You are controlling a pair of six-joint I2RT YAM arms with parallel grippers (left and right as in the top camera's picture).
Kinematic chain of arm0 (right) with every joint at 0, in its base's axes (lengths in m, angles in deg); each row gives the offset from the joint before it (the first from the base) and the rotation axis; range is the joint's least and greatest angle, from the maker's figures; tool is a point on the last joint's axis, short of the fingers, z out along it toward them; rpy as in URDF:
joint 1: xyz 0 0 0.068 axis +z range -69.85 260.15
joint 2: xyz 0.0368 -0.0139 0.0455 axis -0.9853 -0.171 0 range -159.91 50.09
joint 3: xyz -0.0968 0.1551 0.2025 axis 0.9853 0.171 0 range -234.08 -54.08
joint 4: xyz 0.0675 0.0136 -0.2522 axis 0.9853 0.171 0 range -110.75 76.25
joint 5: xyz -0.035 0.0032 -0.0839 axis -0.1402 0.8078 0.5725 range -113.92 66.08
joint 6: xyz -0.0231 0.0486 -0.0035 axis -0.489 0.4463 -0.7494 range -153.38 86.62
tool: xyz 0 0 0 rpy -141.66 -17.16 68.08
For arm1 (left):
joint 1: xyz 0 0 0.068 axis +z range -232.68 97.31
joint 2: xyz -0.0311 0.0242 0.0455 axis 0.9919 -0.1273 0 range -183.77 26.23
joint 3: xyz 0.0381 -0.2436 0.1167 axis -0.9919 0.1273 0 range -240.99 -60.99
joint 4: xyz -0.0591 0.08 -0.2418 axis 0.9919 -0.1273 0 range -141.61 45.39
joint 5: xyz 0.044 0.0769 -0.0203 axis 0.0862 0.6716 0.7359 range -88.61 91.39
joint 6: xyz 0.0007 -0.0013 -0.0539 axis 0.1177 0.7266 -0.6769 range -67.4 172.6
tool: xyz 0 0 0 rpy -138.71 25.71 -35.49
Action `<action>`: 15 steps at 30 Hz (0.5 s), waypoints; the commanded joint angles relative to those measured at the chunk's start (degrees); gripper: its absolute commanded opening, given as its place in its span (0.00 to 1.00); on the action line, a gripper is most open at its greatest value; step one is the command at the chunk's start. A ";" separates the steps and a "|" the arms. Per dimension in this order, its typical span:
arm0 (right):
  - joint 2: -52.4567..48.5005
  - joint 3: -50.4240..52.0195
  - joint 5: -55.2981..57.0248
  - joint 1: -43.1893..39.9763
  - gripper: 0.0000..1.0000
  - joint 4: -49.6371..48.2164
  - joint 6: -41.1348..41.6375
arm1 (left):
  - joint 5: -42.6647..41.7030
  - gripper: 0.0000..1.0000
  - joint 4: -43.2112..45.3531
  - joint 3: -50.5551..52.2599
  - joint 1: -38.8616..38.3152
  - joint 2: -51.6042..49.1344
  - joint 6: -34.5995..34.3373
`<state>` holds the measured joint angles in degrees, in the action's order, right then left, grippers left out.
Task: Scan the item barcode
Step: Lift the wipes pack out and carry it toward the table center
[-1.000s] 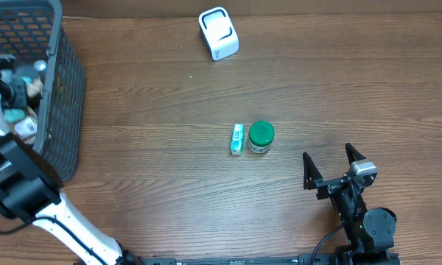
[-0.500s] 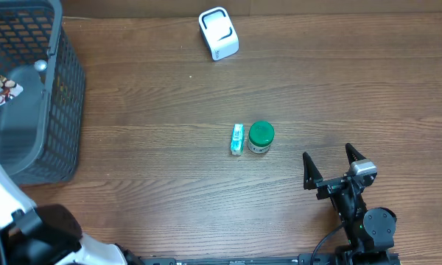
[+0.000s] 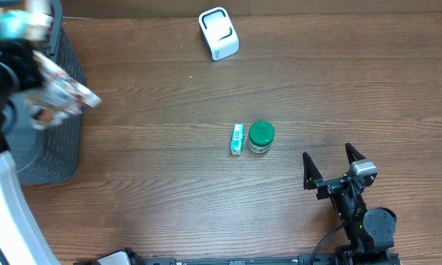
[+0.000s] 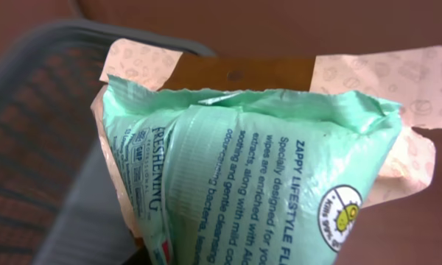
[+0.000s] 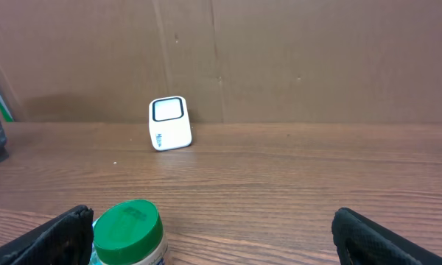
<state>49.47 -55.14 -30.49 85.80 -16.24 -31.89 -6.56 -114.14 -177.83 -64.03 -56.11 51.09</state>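
Left gripper [image 3: 43, 98] is clamping a mint-green plastic wipes pack along with a separate pale pink printed packet [image 4: 258, 184]. The pack is filling the left wrist view, so the fingers themselves aren't showing, but the pack is clearly hanging from that arm in the overhead. It's sitting in the air at 10 o'clock on the overhead, over the right rim of the dark grey mesh basket [image 3: 68, 151], clear of the brown wood-grain table [image 3: 353, 73].

Right gripper [image 3: 328, 157] is idling at 5 o'clock, jaws spread wide, nothing in them.

The small white box scanner with the dark window [image 3: 219, 33] is standing at 12 o'clock, well apart from the pack. The green-lidded round jar [image 3: 261, 136] and the little teal carton [image 3: 237, 139] are lying side by side at centre, between pack and right arm but off the direct line to the scanner.

Step in hand, as I'm reading it: carrying the pack across to the scanner window.

Doing it well:
- Travelling high, lifting up out of the basket, staying left of the jar and carton.
- Presenting the barcode face square to the window. The wrist view is showing only print, no barcode, and the overhead is blurred there, so it's probably on another face; expecting a wrist roll.
- Soft pack, so easing the speed to stop it flapping and pulling the film flat.
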 commanded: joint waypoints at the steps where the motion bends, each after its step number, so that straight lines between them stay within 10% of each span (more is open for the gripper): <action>1: 0.46 0.61 0.48 -0.26 1.00 -0.26 -0.07 | -1.09 0.16 -4.22 -1.07 -5.97 1.46 -1.31; 15: 0.46 0.61 0.48 -0.26 1.00 -0.26 -0.07 | -0.66 0.17 -16.15 5.20 -22.16 -0.48 -3.89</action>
<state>49.47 -55.14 -30.51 85.80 -16.24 -31.91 -6.99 -130.58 -175.34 -83.55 -56.18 48.59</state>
